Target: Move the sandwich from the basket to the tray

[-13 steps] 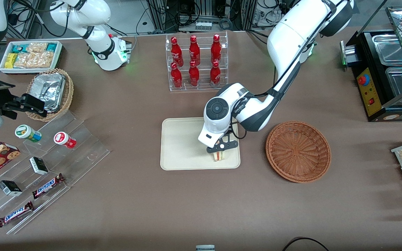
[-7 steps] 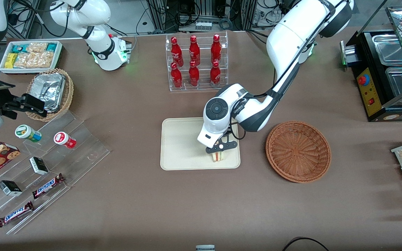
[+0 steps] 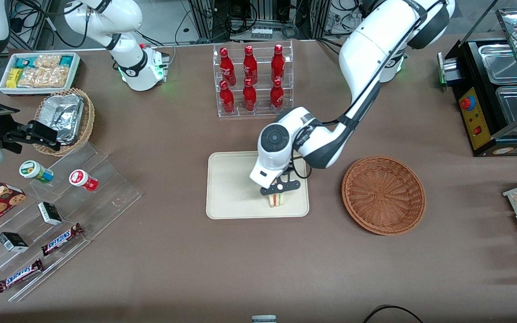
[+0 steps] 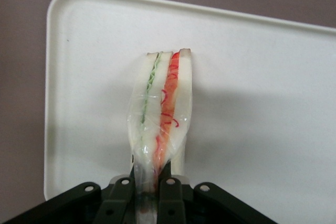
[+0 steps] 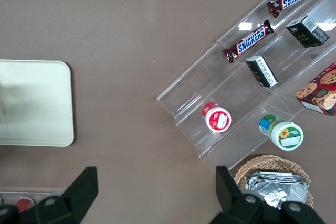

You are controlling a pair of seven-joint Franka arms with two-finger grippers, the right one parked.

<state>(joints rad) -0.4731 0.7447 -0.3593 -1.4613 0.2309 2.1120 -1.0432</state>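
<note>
My gripper (image 3: 278,190) is shut on the sandwich (image 3: 276,200), a pale bread wedge with red and green filling. It holds the wedge upright over the cream-white tray (image 3: 231,188), close to the tray's edge nearest the front camera. The left wrist view has the fingers (image 4: 170,192) pinching one end of the plastic-wrapped sandwich (image 4: 160,103), with the tray (image 4: 262,103) beneath it. Whether the wedge touches the tray I cannot tell. The reddish-brown basket (image 3: 383,194) sits empty beside the tray, toward the working arm's end.
A clear rack of red bottles (image 3: 251,80) stands farther from the front camera than the tray. Toward the parked arm's end are a stepped acrylic shelf with snacks (image 3: 61,211), a tan basket with foil (image 3: 65,119) and a white snack bin (image 3: 38,72). A black food warmer (image 3: 496,89) stands at the working arm's end.
The gripper has shifted a little toward the parked arm's end, carrying the sandwich with it over the tray. Its hold has not changed.
</note>
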